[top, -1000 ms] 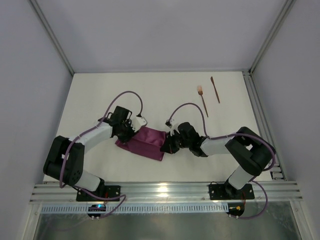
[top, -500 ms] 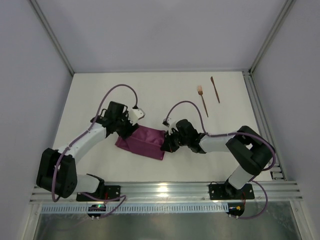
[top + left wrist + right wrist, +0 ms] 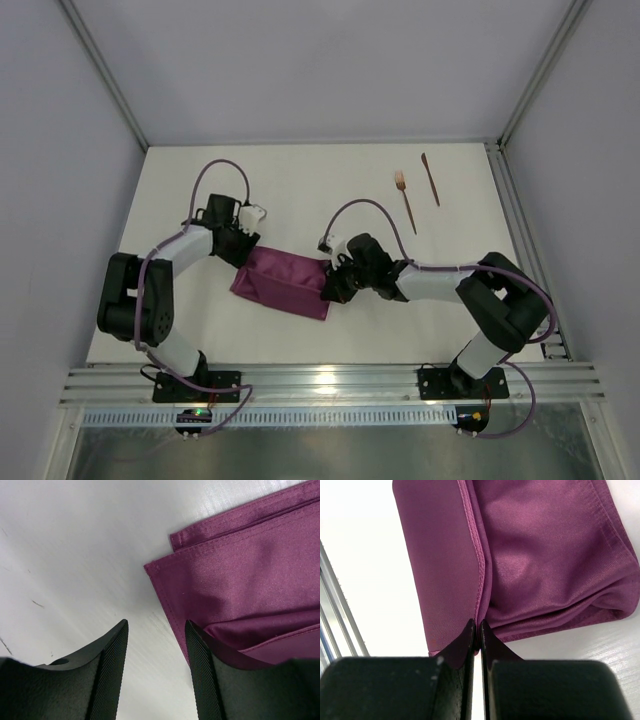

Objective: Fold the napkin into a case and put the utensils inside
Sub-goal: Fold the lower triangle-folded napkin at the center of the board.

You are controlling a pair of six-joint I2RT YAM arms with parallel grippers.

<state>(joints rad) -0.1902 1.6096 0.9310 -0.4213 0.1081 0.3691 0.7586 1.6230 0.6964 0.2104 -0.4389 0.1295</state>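
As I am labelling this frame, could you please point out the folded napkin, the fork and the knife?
folded napkin (image 3: pixel 285 285), top view, middle of the folded cloth.
fork (image 3: pixel 407 207), top view, midway along its handle.
knife (image 3: pixel 430 180), top view, middle of its length.

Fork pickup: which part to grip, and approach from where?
Probably the mid-handle of the fork, coming straight down from above with the fingers across its narrow width. It lies flat on the table with its tines pointing away from the arms. The knife lies apart on its right, leaving room for a finger.
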